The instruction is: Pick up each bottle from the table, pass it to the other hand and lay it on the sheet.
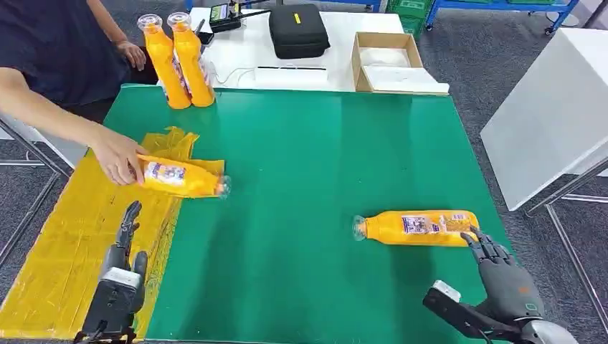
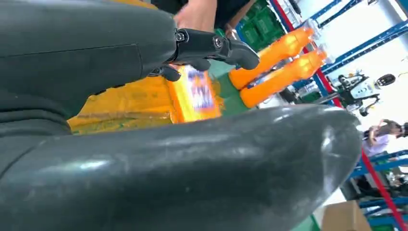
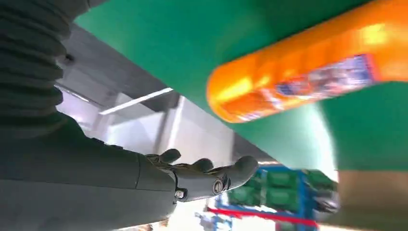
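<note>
An orange bottle (image 1: 419, 227) lies on its side on the green table (image 1: 308, 158), at the right; it is also in the right wrist view (image 3: 308, 77). My right hand (image 1: 502, 276) is near its base with fingers apart (image 3: 202, 178), holding nothing. A second bottle (image 1: 183, 179) lies on the edge of the yellow sheet (image 1: 64, 244), and a person's hand (image 1: 118, 159) grips its base. My left hand (image 1: 122, 265) hovers over the sheet, its fingers (image 2: 211, 48) extended and empty, short of that bottle (image 2: 195, 94). Two more bottles (image 1: 179, 63) stand upright at the back left.
Behind the green table, a white table holds a black case (image 1: 297, 30), an open cardboard box (image 1: 391, 63) and a small device (image 1: 224, 16). A white table (image 1: 552, 107) stands close on the right. The person sits at the back left.
</note>
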{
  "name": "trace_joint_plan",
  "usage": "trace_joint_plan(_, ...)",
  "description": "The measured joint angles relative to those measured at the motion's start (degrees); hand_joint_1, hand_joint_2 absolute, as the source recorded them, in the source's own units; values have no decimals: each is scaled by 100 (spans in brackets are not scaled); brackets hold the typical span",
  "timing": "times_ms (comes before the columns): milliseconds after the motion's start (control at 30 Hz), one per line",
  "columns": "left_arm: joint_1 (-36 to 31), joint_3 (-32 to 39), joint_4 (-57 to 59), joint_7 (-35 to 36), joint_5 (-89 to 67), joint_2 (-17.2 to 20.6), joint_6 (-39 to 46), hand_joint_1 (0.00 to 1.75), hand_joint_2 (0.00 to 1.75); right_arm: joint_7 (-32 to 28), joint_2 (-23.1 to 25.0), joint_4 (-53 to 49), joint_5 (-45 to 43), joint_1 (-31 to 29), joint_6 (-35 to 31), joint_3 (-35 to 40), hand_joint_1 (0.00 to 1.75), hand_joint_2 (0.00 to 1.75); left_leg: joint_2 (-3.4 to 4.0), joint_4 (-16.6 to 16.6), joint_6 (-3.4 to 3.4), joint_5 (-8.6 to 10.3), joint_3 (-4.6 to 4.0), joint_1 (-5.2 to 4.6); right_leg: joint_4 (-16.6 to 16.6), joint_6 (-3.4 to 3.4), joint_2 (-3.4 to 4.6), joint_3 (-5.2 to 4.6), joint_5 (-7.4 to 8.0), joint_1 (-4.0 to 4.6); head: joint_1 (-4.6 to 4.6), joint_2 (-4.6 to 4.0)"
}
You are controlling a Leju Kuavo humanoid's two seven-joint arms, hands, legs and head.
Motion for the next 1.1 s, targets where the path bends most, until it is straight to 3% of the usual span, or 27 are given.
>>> trace_joint_plan(300, -48, 5, -197, 33, 345, -33, -153, 0, 0, 40, 199, 978, 208, -759, 496, -450, 0, 175, 2, 0, 13, 14, 4, 0, 0, 7, 0, 3, 8, -1, -2, 0)
trace_joint_plan(567, -86, 7, -203, 33, 589, -35, -199, 0, 0, 59, 231, 1326, 164, -1027, 650, -493, 0, 175, 0, 0, 13, 14, -1, 0, 1, 7, -1, 5, 8, -1, -4, 0)
trace_joint_plan(1100, -272, -146, -210, 79, 1062, -79, -343, 0, 0, 55, 218, 2087, 356, -1936, 784, 234, 0, 175, 0, 0, 16, 18, 0, 0, 2, 9, -5, 7, 9, 0, 0, 0)
